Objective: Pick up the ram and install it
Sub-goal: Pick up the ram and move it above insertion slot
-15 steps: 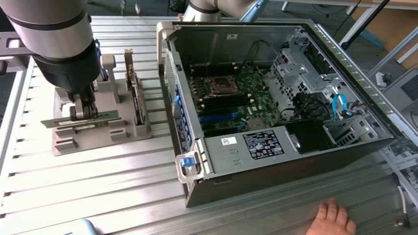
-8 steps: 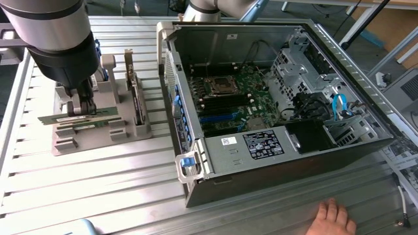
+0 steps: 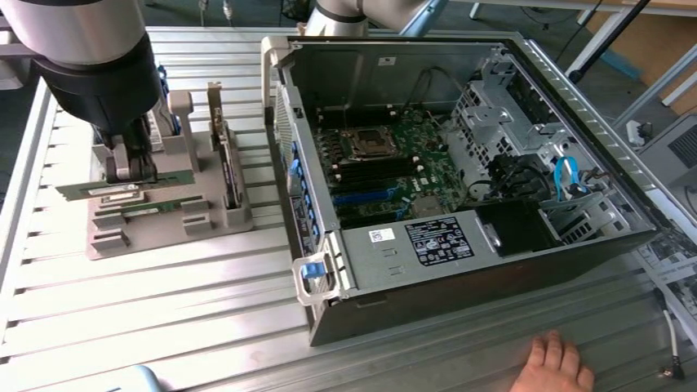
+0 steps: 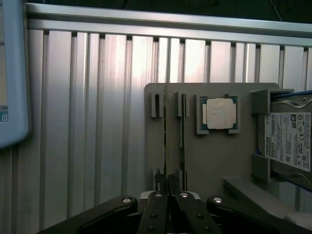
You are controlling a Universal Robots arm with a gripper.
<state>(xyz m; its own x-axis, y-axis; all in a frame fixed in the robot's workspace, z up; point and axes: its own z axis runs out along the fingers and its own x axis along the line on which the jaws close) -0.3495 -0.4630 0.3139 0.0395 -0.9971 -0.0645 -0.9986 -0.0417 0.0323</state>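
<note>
right now the claw (image 3: 135, 170) is pinched shut on one ram (image 3: 93, 190) already lifted out of the gray holder (image 3: 163, 233) on the bench (image 3: 163, 286), so this looks like the pick-up step, and i think it needs to go further straight up.

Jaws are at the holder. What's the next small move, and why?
Probably a straight lift. The jaws look shut on the ram, which is clear above the holder, with a second stick still in its slots below; it likely needs more height to clear the computer's side.
</note>
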